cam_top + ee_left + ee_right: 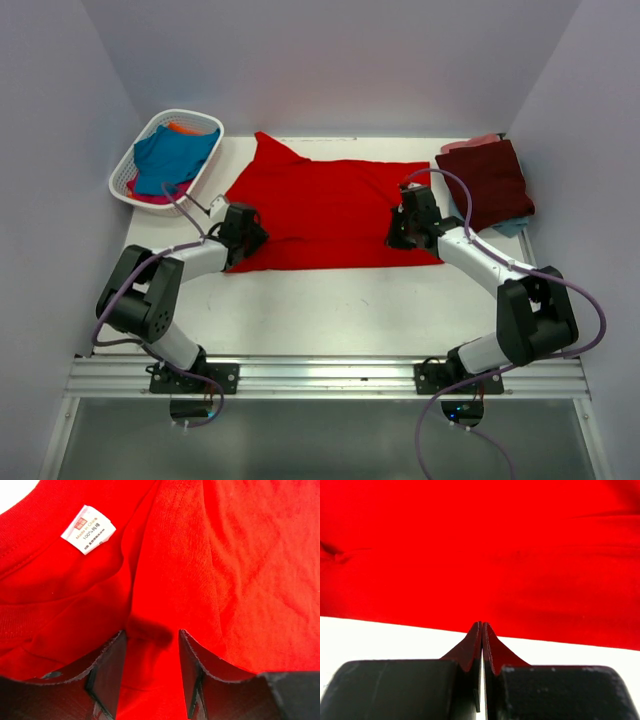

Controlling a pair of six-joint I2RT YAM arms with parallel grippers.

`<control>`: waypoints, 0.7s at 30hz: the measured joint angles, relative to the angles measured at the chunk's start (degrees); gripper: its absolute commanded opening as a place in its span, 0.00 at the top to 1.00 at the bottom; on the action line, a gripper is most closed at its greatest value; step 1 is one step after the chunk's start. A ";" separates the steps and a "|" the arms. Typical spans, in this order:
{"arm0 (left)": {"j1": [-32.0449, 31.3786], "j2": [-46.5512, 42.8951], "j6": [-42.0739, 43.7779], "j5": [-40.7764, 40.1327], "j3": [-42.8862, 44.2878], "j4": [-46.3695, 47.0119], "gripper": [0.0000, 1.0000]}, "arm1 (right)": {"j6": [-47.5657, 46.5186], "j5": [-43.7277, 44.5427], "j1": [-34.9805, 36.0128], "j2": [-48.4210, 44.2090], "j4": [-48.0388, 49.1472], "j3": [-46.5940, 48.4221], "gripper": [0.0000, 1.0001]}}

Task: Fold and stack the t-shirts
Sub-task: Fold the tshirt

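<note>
Cloth fills much of both wrist views: the red t-shirt (330, 210) lies spread flat across the middle of the desk (340, 310), one point of it poking toward the upper edge. My left gripper (151, 632) sits over its lower left corner, jaws partly spread with a ridge of red cloth between them; I cannot tell whether they press it. A white label (88, 529) shows inside the collar, upper left of that wrist view. My right gripper (481, 626) is pressed together right at the shirt's hem, at its right edge; whether any cloth is caught I cannot tell. A folded maroon t-shirt (490, 185) lies at the upper right. At the upper left, a white basket (125, 175) holds a teal t-shirt (170, 160) and an orange t-shirt (185, 127).
</note>
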 measured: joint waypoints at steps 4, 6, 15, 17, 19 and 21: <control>0.07 0.57 0.28 0.42 0.00 1.49 0.54 | -0.28 0.52 0.00 0.00 -0.35 0.00 1.00; 0.09 0.66 0.31 0.63 -0.02 1.70 0.55 | -0.39 1.05 0.00 0.00 -0.44 -0.02 1.00; 0.09 -1.95 0.35 0.35 -0.02 0.85 0.55 | -0.39 1.38 0.00 0.00 -0.50 -0.02 1.00; 0.09 -3.72 0.39 -0.04 -0.04 0.83 0.55 | -0.39 1.36 0.00 0.00 -0.50 -0.02 1.00; 0.09 -4.90 0.46 -0.48 -0.04 0.90 0.55 | -0.39 1.38 0.00 0.00 -0.48 -0.02 1.00; 0.09 -5.07 0.59 -0.81 -0.04 1.09 0.55 | -0.39 1.36 0.00 0.00 -0.48 -0.02 1.00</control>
